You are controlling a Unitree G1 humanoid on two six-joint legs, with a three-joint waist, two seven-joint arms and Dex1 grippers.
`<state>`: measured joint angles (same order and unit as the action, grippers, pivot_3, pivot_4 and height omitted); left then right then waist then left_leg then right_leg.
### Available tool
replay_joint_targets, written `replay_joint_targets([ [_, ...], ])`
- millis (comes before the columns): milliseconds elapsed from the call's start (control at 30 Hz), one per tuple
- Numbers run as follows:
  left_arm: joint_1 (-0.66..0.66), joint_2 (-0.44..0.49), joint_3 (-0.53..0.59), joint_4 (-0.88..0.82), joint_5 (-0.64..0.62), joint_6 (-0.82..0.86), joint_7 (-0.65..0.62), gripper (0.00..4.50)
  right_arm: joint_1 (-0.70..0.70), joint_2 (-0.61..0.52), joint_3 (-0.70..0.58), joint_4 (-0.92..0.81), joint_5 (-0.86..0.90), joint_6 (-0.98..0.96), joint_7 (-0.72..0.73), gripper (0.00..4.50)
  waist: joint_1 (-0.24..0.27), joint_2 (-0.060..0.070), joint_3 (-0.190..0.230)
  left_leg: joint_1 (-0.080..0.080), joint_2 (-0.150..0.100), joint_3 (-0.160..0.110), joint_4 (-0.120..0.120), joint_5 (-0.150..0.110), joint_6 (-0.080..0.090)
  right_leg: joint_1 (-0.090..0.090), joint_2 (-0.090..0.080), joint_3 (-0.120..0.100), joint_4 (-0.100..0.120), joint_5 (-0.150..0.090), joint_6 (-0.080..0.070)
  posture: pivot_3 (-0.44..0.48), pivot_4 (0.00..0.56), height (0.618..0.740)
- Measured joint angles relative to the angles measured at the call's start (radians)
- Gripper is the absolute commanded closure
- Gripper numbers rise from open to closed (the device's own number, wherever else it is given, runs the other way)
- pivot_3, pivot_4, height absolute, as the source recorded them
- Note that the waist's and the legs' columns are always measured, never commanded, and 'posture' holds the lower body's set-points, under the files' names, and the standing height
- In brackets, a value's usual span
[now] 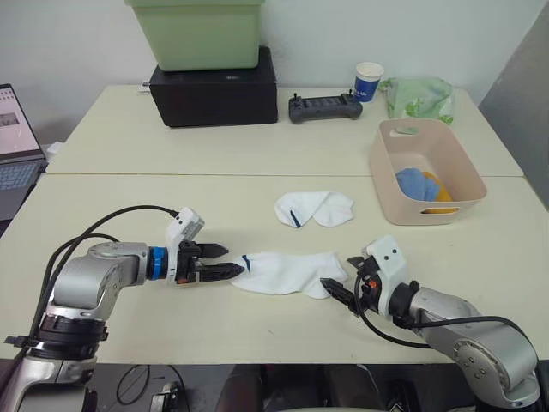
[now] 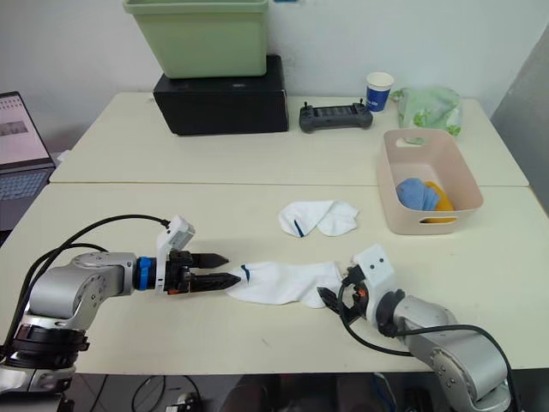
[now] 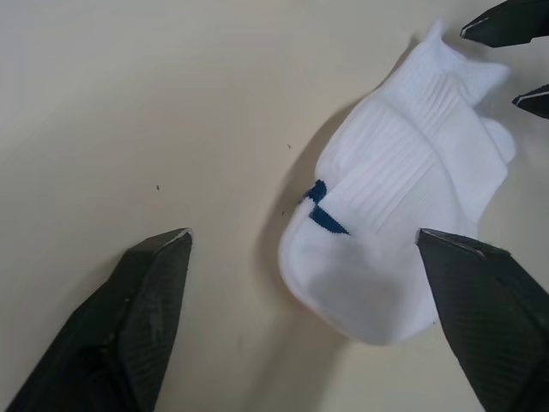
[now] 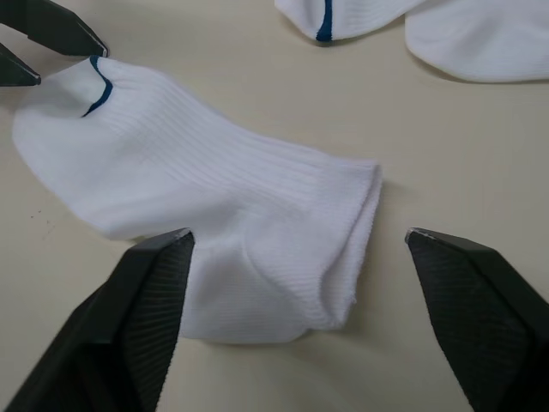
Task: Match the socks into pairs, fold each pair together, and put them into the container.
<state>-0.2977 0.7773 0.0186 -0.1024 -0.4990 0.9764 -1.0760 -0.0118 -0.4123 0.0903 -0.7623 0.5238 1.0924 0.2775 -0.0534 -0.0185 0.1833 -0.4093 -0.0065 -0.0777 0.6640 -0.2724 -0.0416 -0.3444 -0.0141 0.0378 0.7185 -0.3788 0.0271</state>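
Now late stage: blue and orange socks (image 1: pixel 422 185) already in pink container (image 1: pixel 388 184). White sock (image 1: pixel 287 273) flat on bench (image 1: pixel 257 206) between left hand (image 1: pixel 232 262) and right hand (image 1: pixel 335 292), both spread wide, empty. Second white sock (image 1: pixel 314 209) just beyond; white pair unfolded.

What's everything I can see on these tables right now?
White socks: two; one flat between the grippers, one folded behind it.
Blue sock: one, in the tub.
Orange sock: one, in the tub, beside the blue.
Tub: one, pale pink, right side.
Bin: one, green, on the black box.
Controller: one, black, far table.
Cup: one, blue and white.
Bag: one, pale green, behind the tub.
Laptop: one, far left.
Left gripper: open, at the flat sock's left end.
Right gripper: open, at its right end.
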Motion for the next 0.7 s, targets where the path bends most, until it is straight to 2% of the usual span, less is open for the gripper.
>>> replay_joint_targets([
  [300,0.036,-0.020,-0.024,-0.054,-0.044,0.065,0.045,3.93,0.022,-0.005,0.048,0.001,-0.024,-0.025,0.006,4.40,0.004,0.000,0.000,0.002,0.000,0.000,0.000,0.000,0.000,0.003,0.000,0.000,-0.001,0.000,0.000,0.000,0.150,0.725],
  [367,0.042,-0.027,-0.030,-0.053,-0.046,0.057,0.054,4.47,0.023,-0.012,0.048,0.001,-0.027,-0.031,0.011,4.50,0.004,0.000,0.000,0.002,0.000,0.000,0.000,0.000,0.000,0.003,0.000,0.000,-0.001,0.000,0.000,0.000,0.150,0.725],
  [500,0.050,-0.010,-0.029,-0.050,-0.054,0.045,0.043,4.47,0.036,-0.023,0.040,-0.008,-0.012,-0.033,0.033,4.50,0.003,0.000,0.000,0.002,0.000,0.000,0.000,0.000,0.000,0.002,0.000,0.000,-0.001,0.000,0.000,0.000,0.150,0.725],
  [700,0.111,0.101,-0.010,-0.055,-0.077,0.037,-0.012,4.47,0.045,-0.056,0.009,-0.066,0.083,0.012,0.085,4.50,-0.001,0.000,0.000,0.002,0.000,0.000,-0.001,0.000,0.000,0.002,0.000,0.000,-0.001,0.000,0.000,0.000,0.150,0.725],
])
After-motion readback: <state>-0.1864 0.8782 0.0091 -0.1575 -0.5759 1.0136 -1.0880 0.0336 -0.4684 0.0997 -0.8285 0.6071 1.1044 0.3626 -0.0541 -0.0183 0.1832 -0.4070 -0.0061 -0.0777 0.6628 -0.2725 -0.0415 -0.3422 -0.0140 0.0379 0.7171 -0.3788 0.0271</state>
